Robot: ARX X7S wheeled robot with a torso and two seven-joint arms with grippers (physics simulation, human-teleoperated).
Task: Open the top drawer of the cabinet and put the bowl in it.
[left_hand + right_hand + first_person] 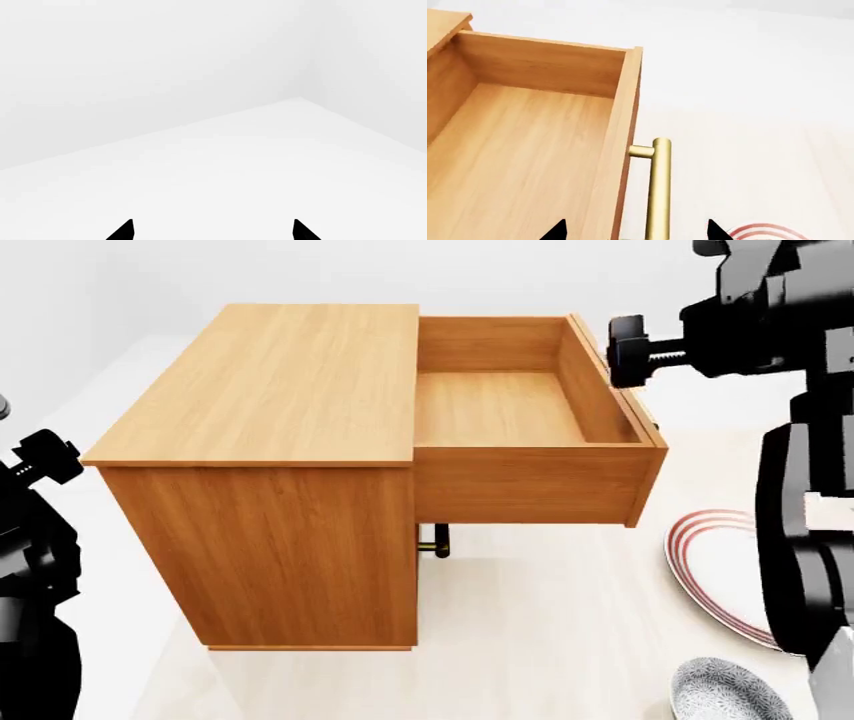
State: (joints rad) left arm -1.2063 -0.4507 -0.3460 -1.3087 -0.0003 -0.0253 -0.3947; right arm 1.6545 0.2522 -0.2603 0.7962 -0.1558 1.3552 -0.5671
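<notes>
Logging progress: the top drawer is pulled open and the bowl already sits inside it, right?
Not quite. The top drawer is pulled open, but it is empty; the head view shows the bowl outside it, on the surface near the plate.

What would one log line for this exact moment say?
top drawer: open, empty | bowl: on floor beside plate | right end effector: open, over handle | left end effector: open, idle
</notes>
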